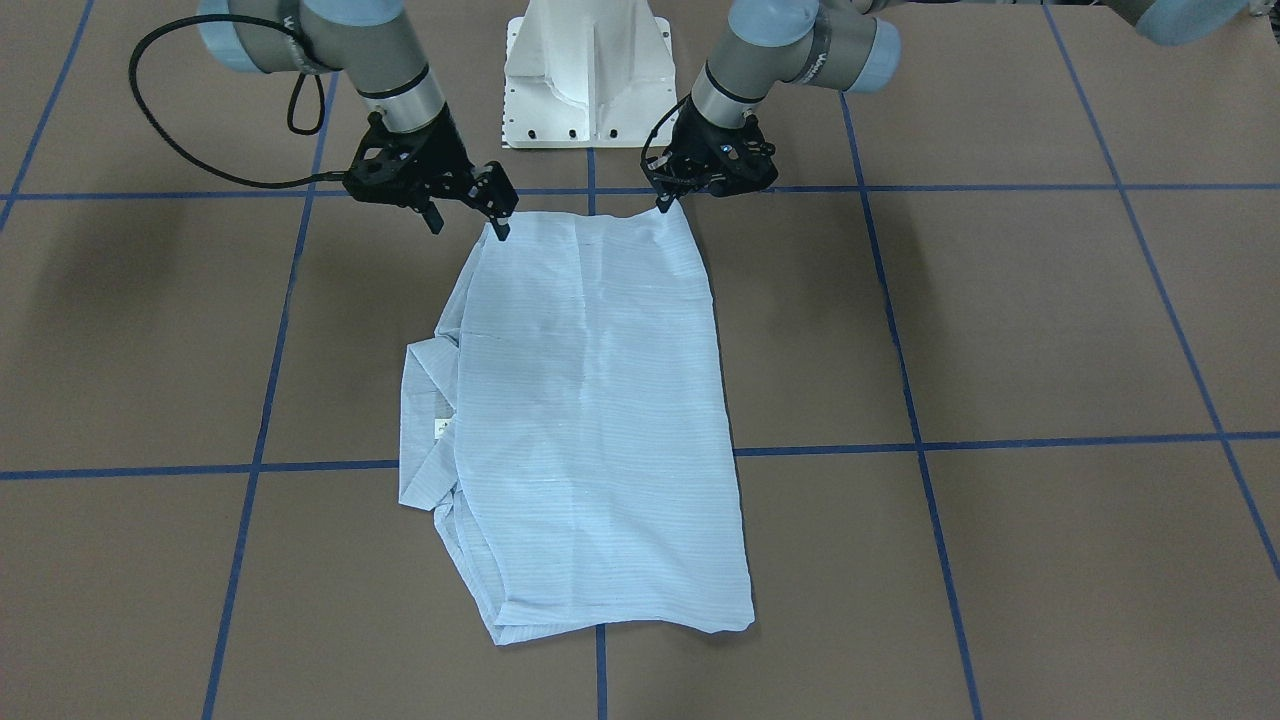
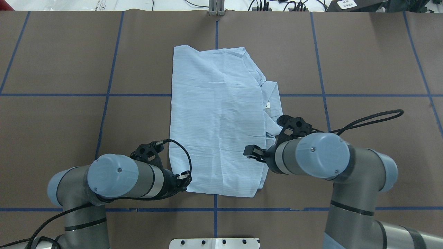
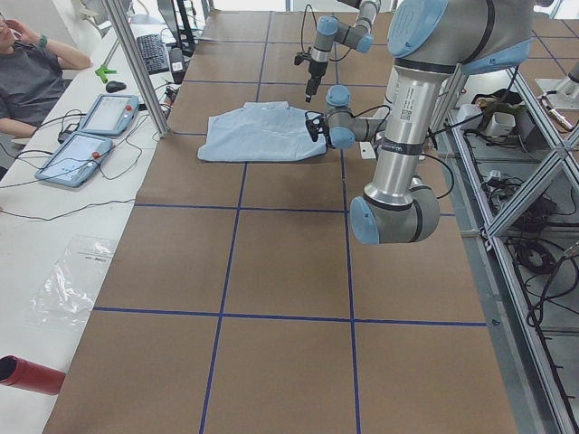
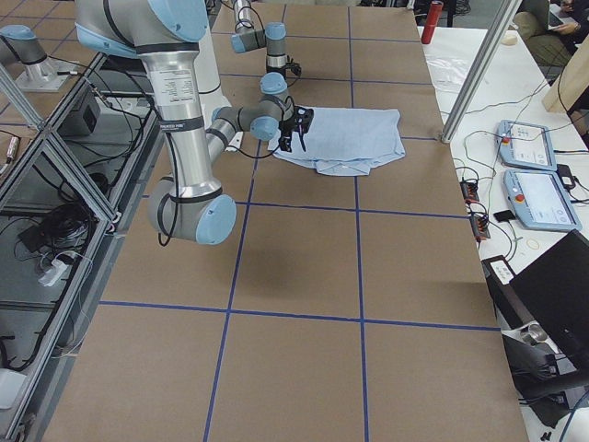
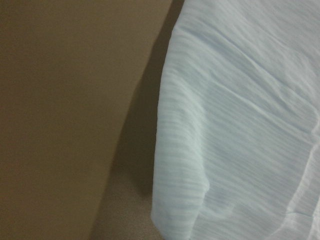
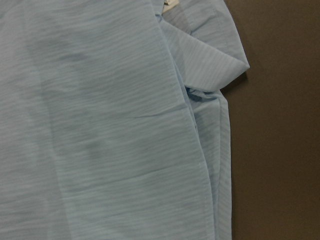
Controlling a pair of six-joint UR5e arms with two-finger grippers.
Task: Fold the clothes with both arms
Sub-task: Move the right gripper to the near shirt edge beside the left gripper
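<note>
Two hands, left hand, right hand, one folded shirt

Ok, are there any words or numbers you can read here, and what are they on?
None can be read for sure.
White tag on the shirt: too small.
Sticker on the left arm: too small.
Sticker on the right arm: too small.
White label at the overhead view's top edge: blurred.

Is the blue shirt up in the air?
No, the shirt lies spread flat on the brown table.
</note>
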